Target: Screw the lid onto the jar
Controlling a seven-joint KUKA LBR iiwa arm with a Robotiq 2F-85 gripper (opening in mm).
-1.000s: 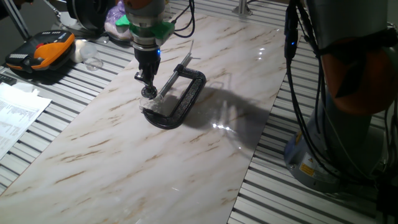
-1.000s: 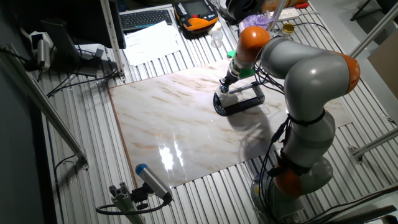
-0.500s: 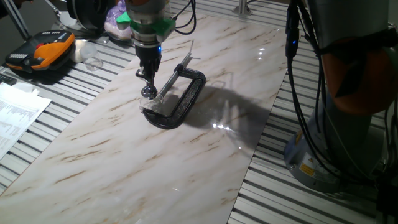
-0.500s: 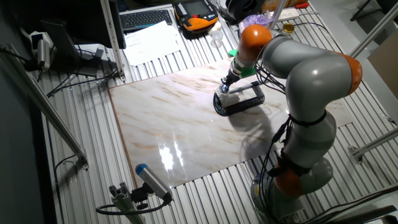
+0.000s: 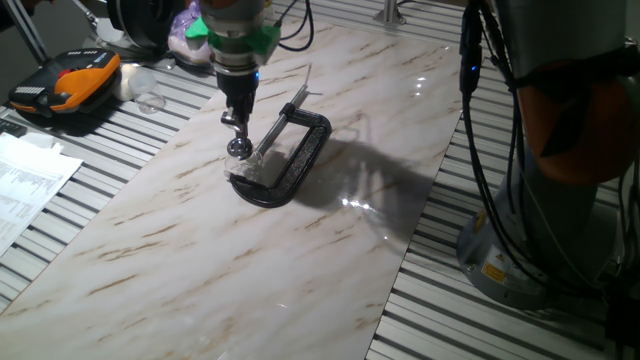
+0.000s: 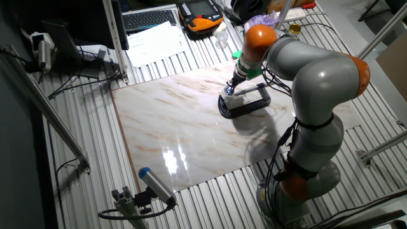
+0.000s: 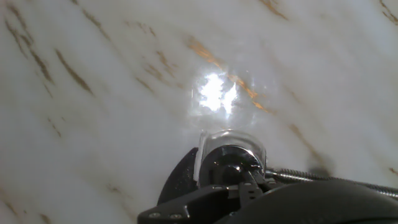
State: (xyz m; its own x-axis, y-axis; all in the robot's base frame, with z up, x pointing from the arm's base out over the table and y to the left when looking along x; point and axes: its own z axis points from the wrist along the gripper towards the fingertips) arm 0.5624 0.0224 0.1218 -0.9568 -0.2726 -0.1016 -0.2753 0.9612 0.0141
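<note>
Gripper (image 5: pixel 237 122) first: from one fixed view it points straight down off the green collar of the arm (image 5: pixel 237 30), its tips just above the lid (image 5: pixel 239 147), and whether they touch the lid I cannot tell from here. That lid sits on the jar (image 5: pixel 241 163), a small clear thing standing at the near end of the black C-clamp (image 5: pixel 290 160), which lies flat on the marble-patterned board (image 5: pixel 200 260). The clamp's steel screw rod (image 5: pixel 280 122) runs up and away beside the jar. An orange and black device (image 5: pixel 65 85) and some papers (image 5: pixel 25 180) lie off to the left on the slatted table (image 5: pixel 470 320).

From the other fixed view you see what the first hides: the whole grey arm (image 6: pixel 318 83) with its orange joints, bent over from its base at the board's edge and reaching down to the clamp (image 6: pixel 245 102). The jar and lid are small here but can be picked out under the gripper. A keyboard (image 6: pixel 149 19) sits at the far side.

Looking along the hand (the closest look of the three), the lid (image 7: pixel 231 163) shows as a shiny round cap with a darker centre, ringed by the clear jar (image 7: pixel 208 142), with the clamp's dark foot (image 7: pixel 177 183) beside it. The hand's dark body (image 7: pixel 249 202) fills the bottom edge; the jaws are pressed together.
</note>
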